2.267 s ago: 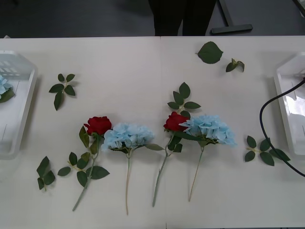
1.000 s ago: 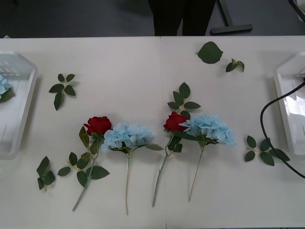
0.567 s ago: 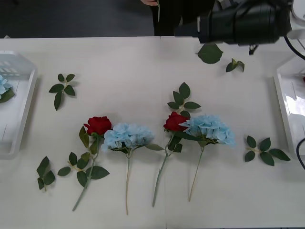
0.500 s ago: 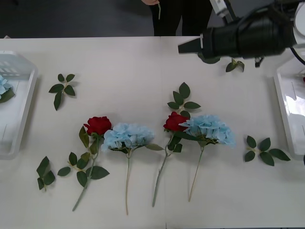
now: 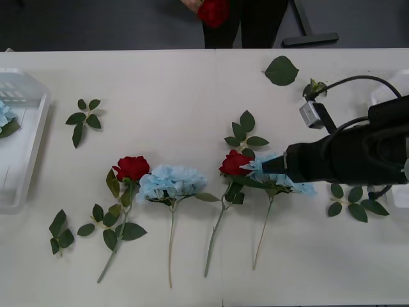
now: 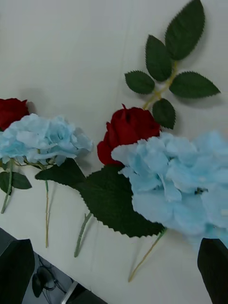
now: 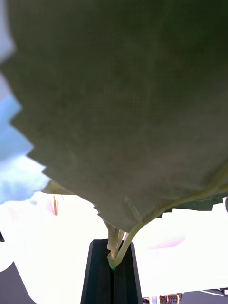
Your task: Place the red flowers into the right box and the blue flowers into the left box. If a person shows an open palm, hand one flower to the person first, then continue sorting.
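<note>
The blue hydrangea (image 5: 281, 171) nearest the right gripper (image 5: 246, 167) is partly hidden in the front view, its far side covered by the black right arm (image 5: 348, 157); in the right wrist view its pale, fluffy cluster (image 6: 183, 183) is cut off at the frame edge, a broad serrated leaf (image 6: 114, 202) spreading from beneath it. Just beside it, touching its petals, lies a red rose (image 5: 234, 164), dark and tightly furled, its stem running toward the robot; the gripper's tip hovers over these two blooms, its black fingers (image 6: 16, 266) set wide apart at the corners of the wrist view, holding nothing. Farther to the gripper's left lie a second hydrangea (image 5: 171, 181) and a second rose (image 5: 131, 167), side by side. The left gripper (image 7: 110, 273) has its fingers pressed together on a pale green stem (image 7: 116, 247); a large leaf (image 7: 123, 104) blocks most of that view, so the flower cannot be identified. The slotted left box (image 5: 29, 137), cut off at the table's edge, holds a blue bloom (image 5: 5, 116). Beyond the table a person's hand (image 5: 190, 3) holds a red rose (image 5: 213, 11).
</note>
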Available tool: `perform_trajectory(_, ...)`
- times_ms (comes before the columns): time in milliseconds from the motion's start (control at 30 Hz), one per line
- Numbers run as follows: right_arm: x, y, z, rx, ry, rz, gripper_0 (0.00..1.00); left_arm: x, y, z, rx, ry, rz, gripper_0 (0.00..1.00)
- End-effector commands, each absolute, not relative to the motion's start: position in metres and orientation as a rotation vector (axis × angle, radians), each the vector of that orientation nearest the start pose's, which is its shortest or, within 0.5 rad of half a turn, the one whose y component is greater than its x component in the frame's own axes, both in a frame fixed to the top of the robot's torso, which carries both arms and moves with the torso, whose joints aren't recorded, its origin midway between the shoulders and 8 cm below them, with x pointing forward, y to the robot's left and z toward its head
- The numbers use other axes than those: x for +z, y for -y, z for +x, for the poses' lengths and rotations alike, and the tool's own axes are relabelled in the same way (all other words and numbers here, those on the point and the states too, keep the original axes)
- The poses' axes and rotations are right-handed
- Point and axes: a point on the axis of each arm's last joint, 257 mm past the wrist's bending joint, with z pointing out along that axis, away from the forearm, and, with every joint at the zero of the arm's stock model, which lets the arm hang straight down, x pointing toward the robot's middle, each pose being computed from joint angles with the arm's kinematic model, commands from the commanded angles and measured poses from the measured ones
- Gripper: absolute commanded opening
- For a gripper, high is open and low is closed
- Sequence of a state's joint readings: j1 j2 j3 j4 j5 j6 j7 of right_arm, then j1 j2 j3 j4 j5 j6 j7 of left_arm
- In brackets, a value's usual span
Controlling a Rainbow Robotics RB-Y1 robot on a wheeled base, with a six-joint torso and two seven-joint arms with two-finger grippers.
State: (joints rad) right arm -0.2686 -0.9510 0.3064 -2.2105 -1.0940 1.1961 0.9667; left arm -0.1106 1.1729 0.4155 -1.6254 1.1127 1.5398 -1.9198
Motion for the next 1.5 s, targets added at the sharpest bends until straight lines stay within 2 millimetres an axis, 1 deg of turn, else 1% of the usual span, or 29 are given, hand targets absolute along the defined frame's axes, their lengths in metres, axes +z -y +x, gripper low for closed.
perform_trajectory(33,-0.213,0.152,0.364,0.561,-2.559,-0.199,1.00,-0.092,-0.560,0.407,0.297,-2.554,0.398,0.00)
perform_trajectory(67,-0.221,0.154,0.357,0.546,-2.573,-0.157,1.00,-0.115,-0.558,0.403,0.261,-2.590,0.385,0.00)
perform_trajectory(133,-0.230,0.153,0.351,0.532,-2.589,-0.097,1.00,-0.116,-0.559,0.405,0.265,-2.580,0.377,0.00)
perform_trajectory(167,-0.235,0.154,0.349,0.511,-2.592,-0.073,1.00,-0.105,-0.565,0.411,0.305,-2.556,0.379,0.00)
perform_trajectory(200,-0.242,0.157,0.348,0.462,-2.587,-0.055,1.00,-0.100,-0.574,0.415,0.351,-2.544,0.400,0.00)
perform_trajectory(233,-0.246,0.157,0.347,0.444,-2.586,-0.047,1.00,-0.097,-0.577,0.417,0.372,-2.534,0.415,0.00)
perform_trajectory(300,-0.261,0.156,0.345,0.400,-2.579,0.026,1.00,-0.096,-0.595,0.416,0.418,-2.543,0.417,0.00)
perform_trajectory(333,-0.266,0.156,0.345,0.394,-2.579,0.052,1.00,-0.097,-0.599,0.416,0.425,-2.548,0.415,0.00)
perform_trajectory(367,-0.274,0.155,0.345,0.380,-2.576,0.084,1.00,-0.101,-0.606,0.419,0.430,-2.549,0.411,0.00)
perform_trajectory(500,-0.293,0.151,0.348,0.356,-2.571,0.190,1.00,-0.116,-0.627,0.432,0.477,-2.518,0.414,0.00)
perform_trajectory(600,-0.302,0.143,0.354,0.351,-2.561,0.229,1.00,-0.127,-0.632,0.441,0.512,-2.504,0.420,0.00)
perform_trajectory(667,-0.306,0.137,0.358,0.355,-2.557,0.242,1.00,-0.128,-0.637,0.445,0.534,-2.492,0.417,0.00)
perform_trajectory(733,-0.310,0.134,0.365,0.356,-2.557,0.263,1.00,-0.133,-0.643,0.447,0.559,-2.489,0.416,0.02)
perform_trajectory(800,-0.315,0.130,0.373,0.350,-2.549,0.284,1.00,-0.142,-0.649,0.449,0.598,-2.487,0.428,0.22)
perform_trajectory(933,-0.328,0.129,0.383,0.316,-2.554,0.302,1.00,-0.149,-0.653,0.452,0.639,-2.478,0.444,0.40)
perform_trajectory(967,-0.332,0.130,0.386,0.294,-2.552,0.299,1.00,-0.152,-0.656,0.451,0.639,-2.481,0.435,0.57)
perform_trajectory(1000,-0.334,0.130,0.387,0.287,-2.552,0.292,1.00,-0.152,-0.656,0.452,0.637,-2.477,0.433,0.65)
perform_trajectory(1033,-0.336,0.130,0.390,0.272,-2.546,0.290,1.00,-0.153,-0.656,0.452,0.630,-2.477,0.427,0.83)
perform_trajectory(1067,-0.339,0.133,0.392,0.254,-2.543,0.285,1.00,-0.153,-0.654,0.453,0.620,-2.476,0.426,0.96)
perform_trajectory(1100,-0.340,0.134,0.394,0.248,-2.542,0.286,1.00,-0.154,-0.653,0.453,0.613,-2.476,0.427,1.00)
perform_trajectory(1200,-0.344,0.137,0.398,0.236,-2.540,0.293,1.00,-0.156,-0.635,0.456,0.519,-2.479,0.428,1.00)
perform_trajectory(1267,-0.348,0.139,0.398,0.225,-2.539,0.286,1.00,-0.153,-0.618,0.455,0.439,-2.491,0.430,1.00)
perform_trajectory(1333,-0.354,0.140,0.398,0.208,-2.541,0.276,1.00,-0.146,-0.591,0.452,0.332,-2.504,0.451,1.00)
perform_trajectory(1367,-0.356,0.140,0.399,0.201,-2.541,0.273,1.00,-0.144,-0.582,0.451,0.307,-2.508,0.464,1.00)
perform_trajectory(1400,-0.357,0.141,0.401,0.193,-2.537,0.273,1.00,-0.143,-0.567,0.449,0.258,-2.518,0.479,1.00)
perform_trajectory(1433,-0.359,0.140,0.402,0.189,-2.538,0.274,1.00,-0.142,-0.550,0.447,0.207,-2.532,0.469,1.00)
perform_trajectory(1467,-0.361,0.141,0.403,0.186,-2.538,0.275,1.00,-0.142,-0.540,0.444,0.172,-2.544,0.449,1.00)
perform_trajectory(1500,-0.361,0.140,0.404,0.184,-2.534,0.271,0.93,-0.143,-0.529,0.442,0.140,-2.553,0.426,1.00)
